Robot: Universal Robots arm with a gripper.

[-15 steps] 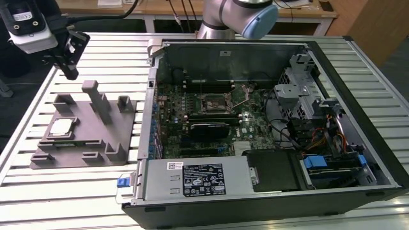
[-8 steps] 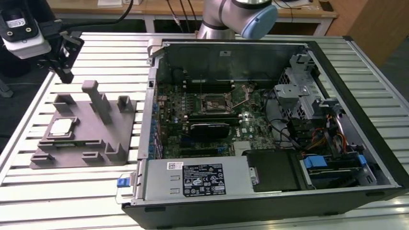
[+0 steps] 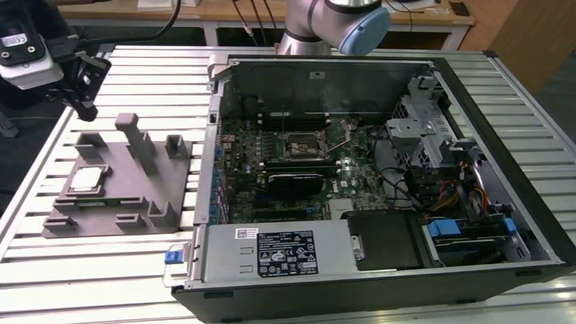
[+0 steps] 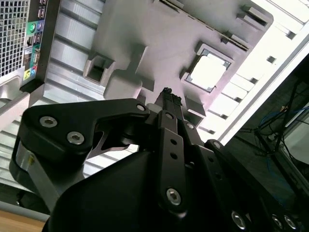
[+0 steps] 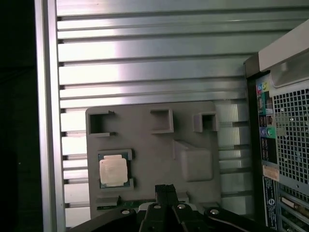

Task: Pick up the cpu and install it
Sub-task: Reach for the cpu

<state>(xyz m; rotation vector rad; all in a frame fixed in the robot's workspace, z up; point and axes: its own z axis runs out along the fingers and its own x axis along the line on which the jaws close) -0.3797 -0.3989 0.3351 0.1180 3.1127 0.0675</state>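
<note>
No legible text; illegibly fine print on the black label of the grey power supply.

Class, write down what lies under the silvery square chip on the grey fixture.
The small silvery square cpu sits in a framed recess of the grey plastic fixture, which lies on the ribbed metal table. The recess floor and the chip's underside are covered.
</note>
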